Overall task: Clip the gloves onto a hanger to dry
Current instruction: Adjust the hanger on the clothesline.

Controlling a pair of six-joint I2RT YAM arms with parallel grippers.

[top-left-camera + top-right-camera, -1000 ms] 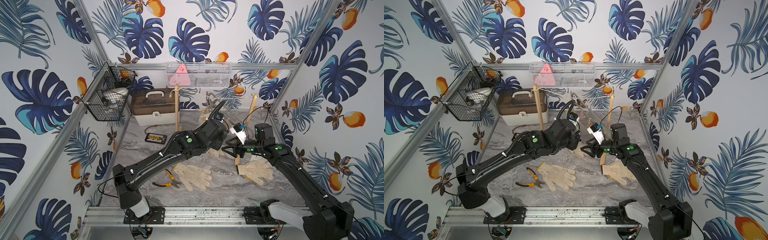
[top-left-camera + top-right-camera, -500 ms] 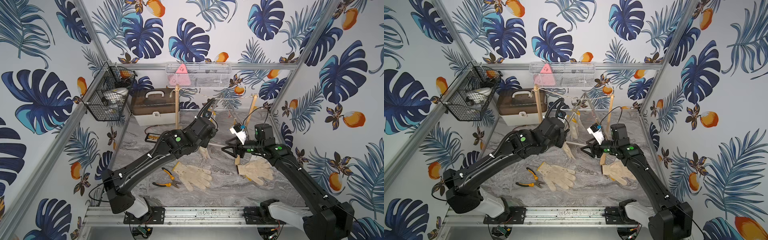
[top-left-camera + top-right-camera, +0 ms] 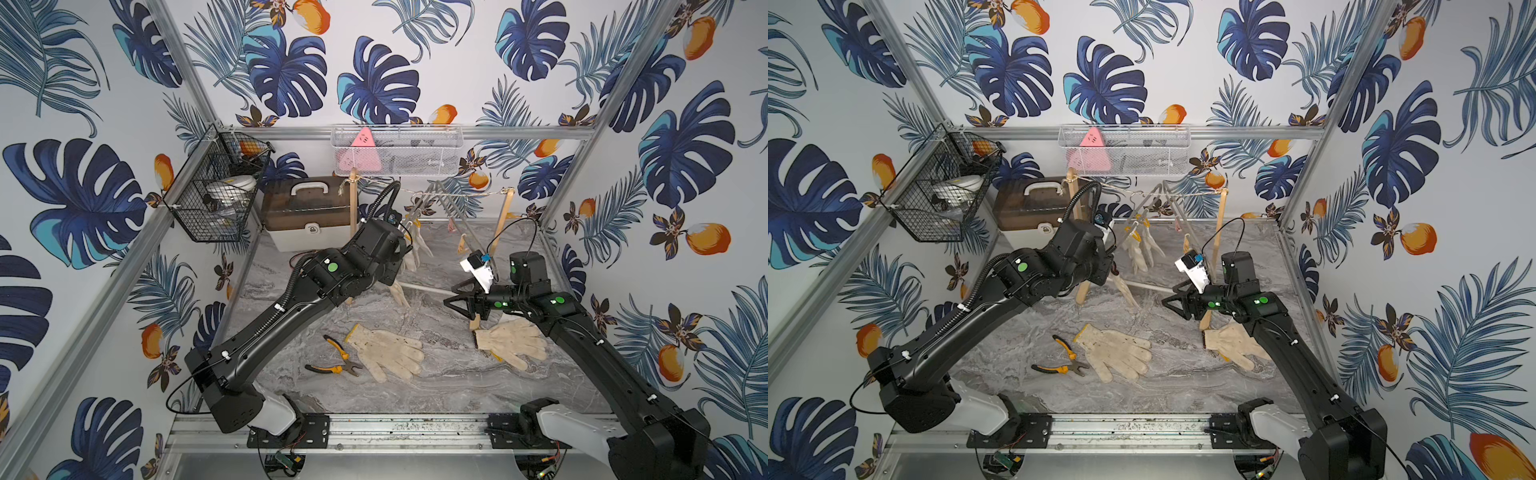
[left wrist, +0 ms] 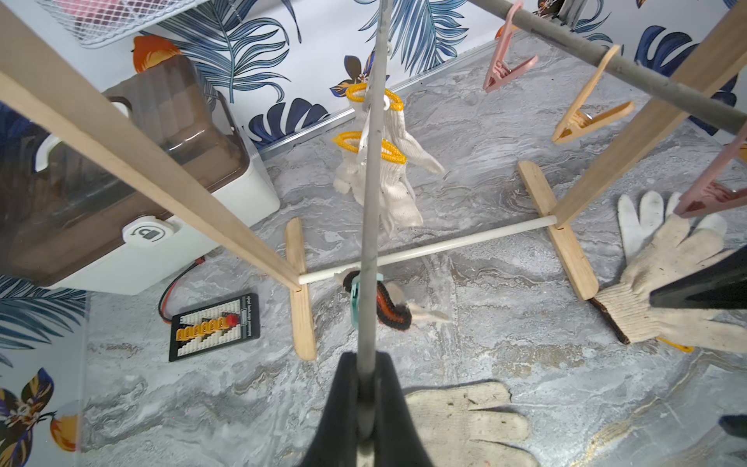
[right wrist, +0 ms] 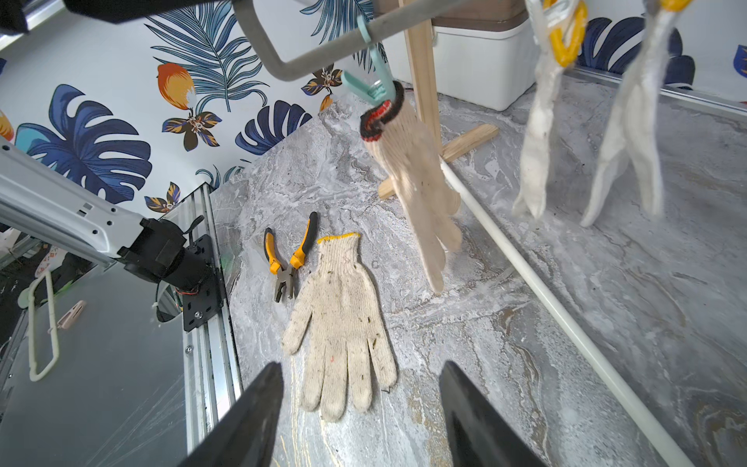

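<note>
Leafy blue wallpaper closed in the marbled desk (image 3: pixel 436 386) on three sides. At 12 o'clock stood a wooden rack (image 4: pixel 574 250), and a grey hanger (image 4: pixel 370 242) was up between its posts. The left tool (image 4: pixel 366 376) was clamped on one hanger bar. Farther along that bar two yellow-cuffed gloves (image 4: pixel 404 190) hung from clips. Nearer the tool a red-cuffed glove (image 5: pixel 412 161) hung from a teal clip (image 5: pixel 374 87), fingers down beside the rack's white rod (image 4: pixel 444 242). Free clips (image 4: pixel 590 117) dangled from the other bar.

The right tool (image 5: pixel 359 368) stood wide and empty at 3 o'clock, above the desk. A flat glove (image 3: pixel 386 353) lay near the centre toward 6 o'clock, pliers (image 5: pixel 285 277) just beside it at its 9 o'clock. A fifth glove (image 3: pixel 511 340) lay at 4 o'clock, partly under the right arm, cuff by the rack's foot.

A box (image 3: pixel 307 208) sat at 11 o'clock, a board (image 4: pixel 214 327) before it. The left arm, crossing from 7 o'clock, hid that board in both top views. A wire basket (image 3: pixel 212 199) hung at 10 o'clock, a mesh tray (image 3: pixel 399 149) at 12.
</note>
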